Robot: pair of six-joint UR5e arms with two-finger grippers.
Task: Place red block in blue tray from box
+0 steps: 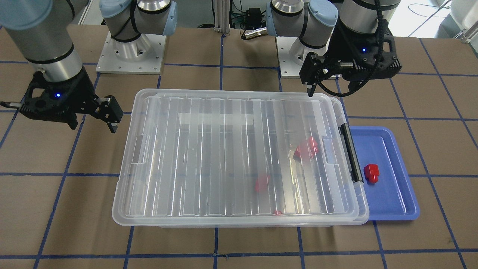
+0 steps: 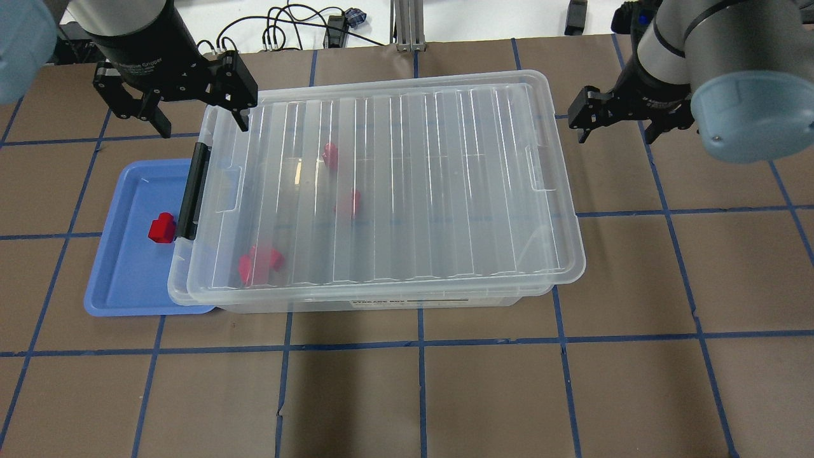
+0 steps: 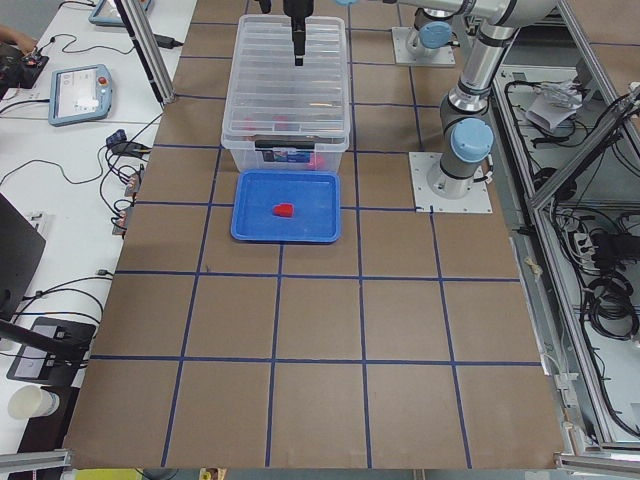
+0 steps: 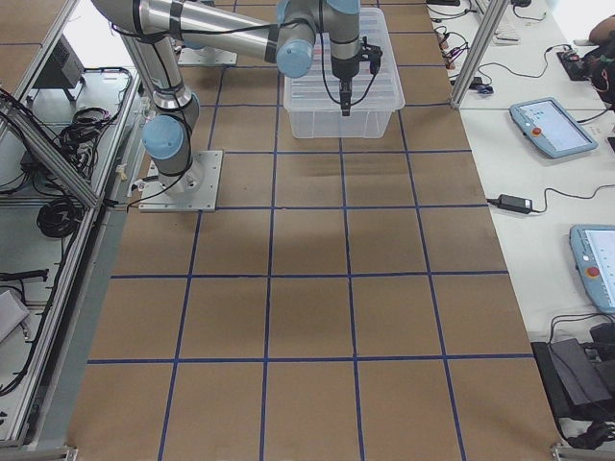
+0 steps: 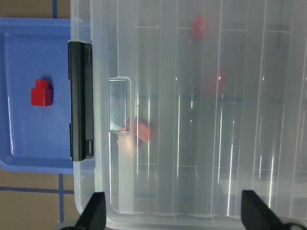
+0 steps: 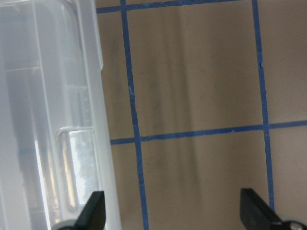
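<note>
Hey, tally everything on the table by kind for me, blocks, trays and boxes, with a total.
Blue tray: 1
Clear lidded box: 1
Red block in the tray: 1
Red blocks inside the box: 3 seen, blurred; maybe more
Total: 6

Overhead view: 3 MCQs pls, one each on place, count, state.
1. Where does the blue tray lie?
A. at the latch end of the box
B. at the end opposite the latch
C. on top of the lid

2. How many pieces does the tray hold?
A. none
B. one
C. three

3. The lid is
A. off, lying flat on the table
B. on the box
C. propped upright against the box

Key:
1 A: the tray sits beside the end with the black latch.
2 B: a single red block lies in it.
3 B: the lid covers the box, and other red blocks show through it.
</note>
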